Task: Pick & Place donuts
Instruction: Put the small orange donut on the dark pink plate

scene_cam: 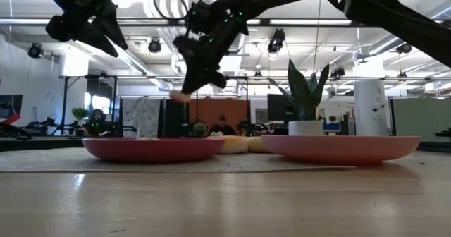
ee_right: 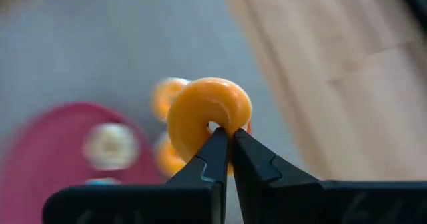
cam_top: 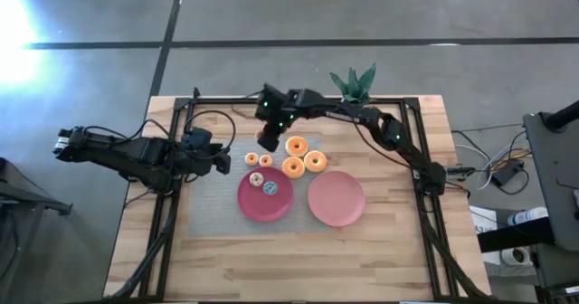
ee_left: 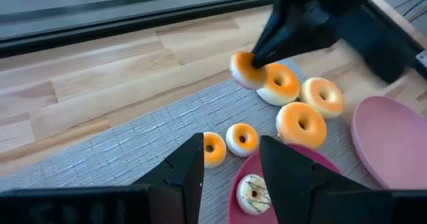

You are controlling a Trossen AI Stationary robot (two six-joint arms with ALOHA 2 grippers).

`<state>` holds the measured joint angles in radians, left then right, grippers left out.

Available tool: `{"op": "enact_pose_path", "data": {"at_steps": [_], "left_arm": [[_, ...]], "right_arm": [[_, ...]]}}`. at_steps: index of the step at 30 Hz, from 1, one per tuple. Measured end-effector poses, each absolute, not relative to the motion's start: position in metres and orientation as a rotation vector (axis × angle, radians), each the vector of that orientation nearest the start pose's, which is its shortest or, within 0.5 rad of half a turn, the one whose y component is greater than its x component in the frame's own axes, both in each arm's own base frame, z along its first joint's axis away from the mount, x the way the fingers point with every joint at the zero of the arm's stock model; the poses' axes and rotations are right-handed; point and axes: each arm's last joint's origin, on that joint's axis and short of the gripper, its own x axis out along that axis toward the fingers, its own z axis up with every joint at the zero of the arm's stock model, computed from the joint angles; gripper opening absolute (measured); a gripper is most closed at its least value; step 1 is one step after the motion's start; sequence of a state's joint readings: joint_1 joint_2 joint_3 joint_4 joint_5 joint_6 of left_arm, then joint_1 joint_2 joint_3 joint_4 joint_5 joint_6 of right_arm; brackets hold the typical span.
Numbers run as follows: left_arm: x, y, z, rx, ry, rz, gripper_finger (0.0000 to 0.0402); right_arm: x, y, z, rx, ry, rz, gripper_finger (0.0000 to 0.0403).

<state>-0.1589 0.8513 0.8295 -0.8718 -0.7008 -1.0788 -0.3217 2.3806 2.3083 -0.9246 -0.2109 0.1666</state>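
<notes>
Above the grey mat (cam_top: 208, 200), the right gripper (cam_top: 269, 139) hangs beside three large orange donuts (cam_top: 305, 156); the magenta plate (cam_top: 251, 206) holds two small donuts (cam_top: 263, 183), the pink plate (cam_top: 336, 198) none. At table height, a donut (scene_cam: 180, 95) hangs clear of the table. The left gripper (ee_left: 230, 159) stands parted, holding nothing. The right fingers (ee_right: 213, 154) pinch the orange donut's (ee_right: 203, 111) rim.

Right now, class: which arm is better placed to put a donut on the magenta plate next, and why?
The right arm. Its jaws already pinch a donut, lifted above the mat beside the magenta plate. The left gripper is open and empty, hanging higher.
</notes>
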Motion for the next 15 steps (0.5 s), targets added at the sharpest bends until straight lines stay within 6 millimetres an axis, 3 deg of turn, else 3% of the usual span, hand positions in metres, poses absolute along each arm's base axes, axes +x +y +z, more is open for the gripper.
{"op": "enact_pose_path", "data": {"at_steps": [4,8,11,15], "left_arm": [[0.15,-0.005,0.287,-0.629,0.447,0.867,0.012],[0.148,-0.003,0.289,-0.769,0.404,0.87,0.012],[0.141,0.001,0.296,-0.848,0.328,0.858,0.012],[0.128,0.007,0.315,-0.928,0.165,0.785,0.012]], "right_arm": [[0.483,-0.152,0.27,0.448,0.905,-0.192,0.0009],[0.482,-0.125,0.308,0.16,0.802,-0.365,0.0009],[0.486,-0.102,0.321,-0.1,0.742,-0.516,0.0009],[0.492,-0.081,0.334,-0.247,0.626,-0.544,0.0009]]}}
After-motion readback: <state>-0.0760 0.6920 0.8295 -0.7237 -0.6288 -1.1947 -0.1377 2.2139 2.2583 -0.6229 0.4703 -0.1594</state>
